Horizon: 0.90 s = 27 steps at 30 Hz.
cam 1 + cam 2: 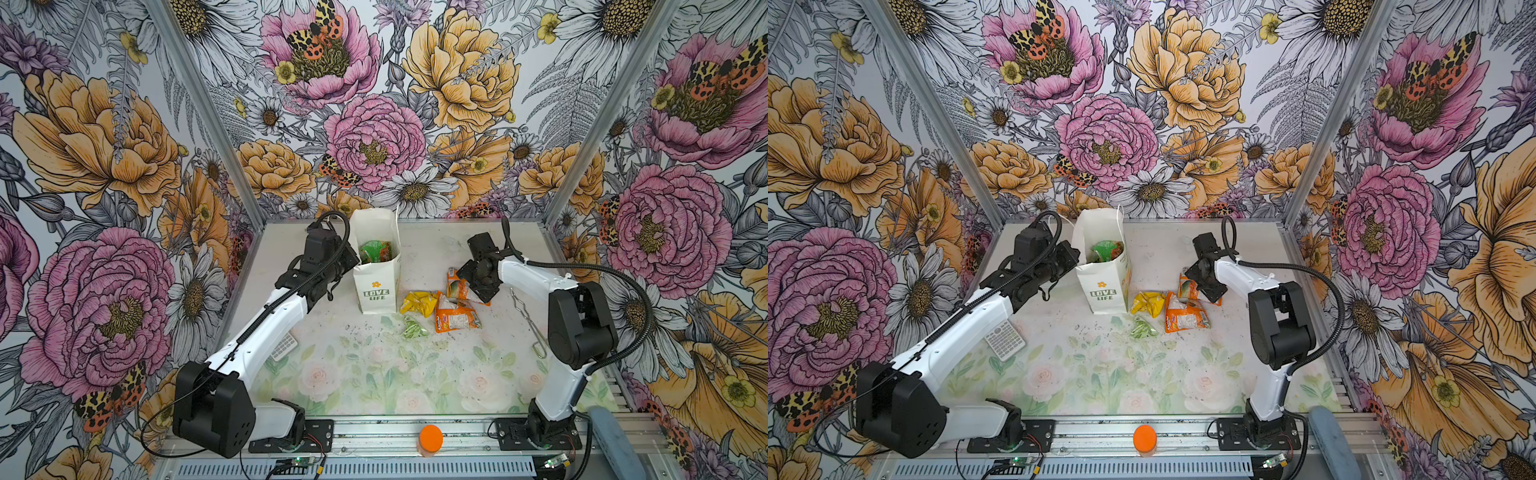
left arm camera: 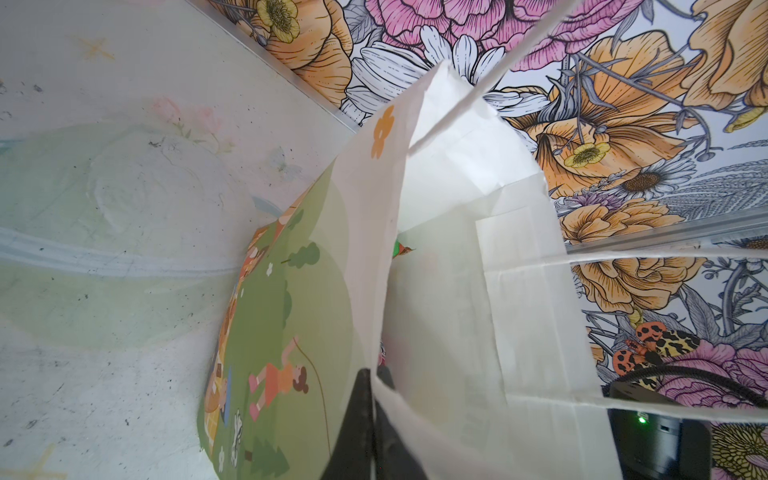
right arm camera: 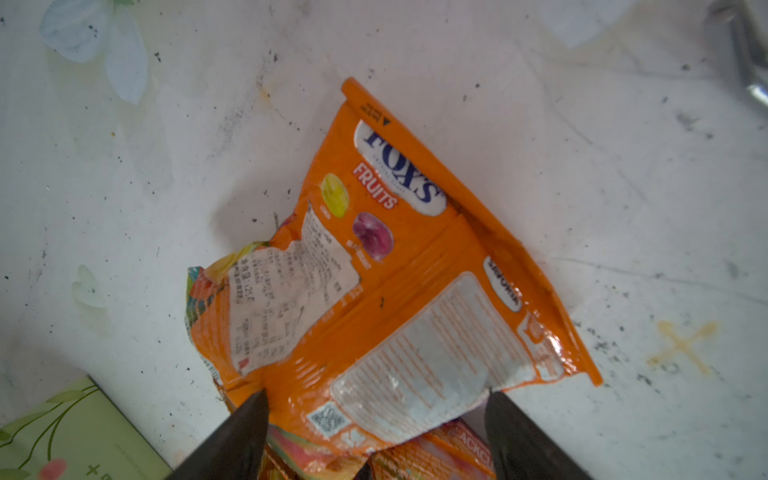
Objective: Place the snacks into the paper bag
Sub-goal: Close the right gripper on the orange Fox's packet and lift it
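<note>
Right gripper [image 3: 377,392] is straddling, jaws apart, the orange FOX'S packet [image 3: 395,270] toward the table's [image 1: 436,249] far edge: light, crinkly, slippery, probably best pinched across its end. Left gripper [image 2: 372,374] is clamping the paper bag [image 1: 376,286].

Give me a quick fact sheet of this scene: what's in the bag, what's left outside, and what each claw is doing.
Bag: paper bag upright, top open
Inside: green packet
Outside: yellow packet, pale green packet, near orange packet, far orange packet
Left claw: shut on the bag's rim
Right claw: open, straddling the far orange packet's end
</note>
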{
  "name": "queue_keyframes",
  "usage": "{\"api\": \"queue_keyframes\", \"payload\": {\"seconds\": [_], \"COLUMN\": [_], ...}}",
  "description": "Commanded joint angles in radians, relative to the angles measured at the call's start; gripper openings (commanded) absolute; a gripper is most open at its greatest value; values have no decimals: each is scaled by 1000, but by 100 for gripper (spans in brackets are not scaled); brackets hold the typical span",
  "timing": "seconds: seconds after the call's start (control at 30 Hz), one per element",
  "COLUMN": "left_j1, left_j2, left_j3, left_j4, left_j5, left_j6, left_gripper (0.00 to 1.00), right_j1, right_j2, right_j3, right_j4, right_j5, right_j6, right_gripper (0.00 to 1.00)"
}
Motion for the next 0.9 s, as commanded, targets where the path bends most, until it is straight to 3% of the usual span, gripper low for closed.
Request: {"api": "queue_keyframes", "payload": {"seconds": [0.0,0.37,0.87], "left_j1": [13,13,18], "left_j2": [-3,3,14], "left_j3": [-28,-24,-21], "left_j4": [-46,-46,-45], "left_j5": [0,-1,-2], "left_j6": [-3,-2,-2], "left_gripper": [0,0,0], "right_j1": [-5,-15,-30], "right_j2": [16,58,195], "right_j3": [20,32,77], "right_j4": [4,4,4], "right_j5": [-14,-28,-65], "right_j6": [-1,9,-32], "right_gripper": [85,95,96]}}
